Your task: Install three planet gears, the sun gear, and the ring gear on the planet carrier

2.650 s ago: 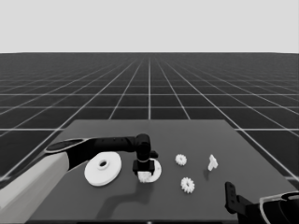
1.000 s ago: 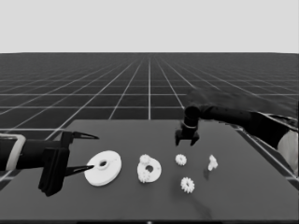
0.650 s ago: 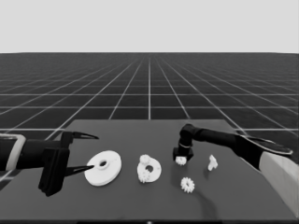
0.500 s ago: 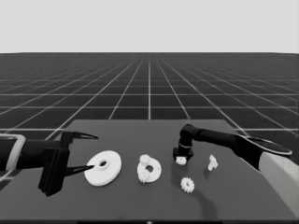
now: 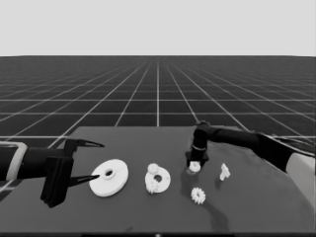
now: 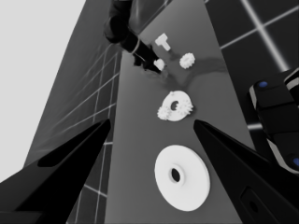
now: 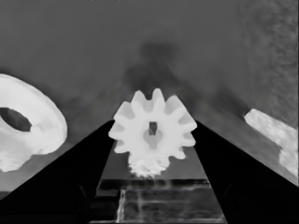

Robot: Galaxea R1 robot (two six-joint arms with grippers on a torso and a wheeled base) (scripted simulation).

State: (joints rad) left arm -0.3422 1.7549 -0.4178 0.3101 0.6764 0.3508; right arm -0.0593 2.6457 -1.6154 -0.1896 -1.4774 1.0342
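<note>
Gears are what I am after: one small toothed gear (image 7: 153, 132) sits between my right claw (image 5: 194, 167) fingers, lifted a little above the tabletop (image 5: 256, 207), right of the middle. In the right wrist view the two black fingers stand on either side of it, touching its teeth; they grip it. The right arm reaches in from the tabletop's right edge.

Just left of that gear lies the smaller round part (image 5: 159, 178) near the tabletop's centre, with two gears (image 5: 153, 169) resting on it, one toward the far rim and one toward the near rim. Another gear (image 5: 198, 195) lies alone closer to the near edge, apart from the claw. A thin white piece (image 5: 224, 171) lies to the right of the claw, nearer the right edge.

The larger round part (image 5: 108, 177) lies flat left of the smaller one, apart from it, its centre hole visible. My left claw (image 5: 94, 161) waits over the tabletop's left end, fingers spread wide apart, with the lower fingertip at the larger part's rim and holding nothing.
</note>
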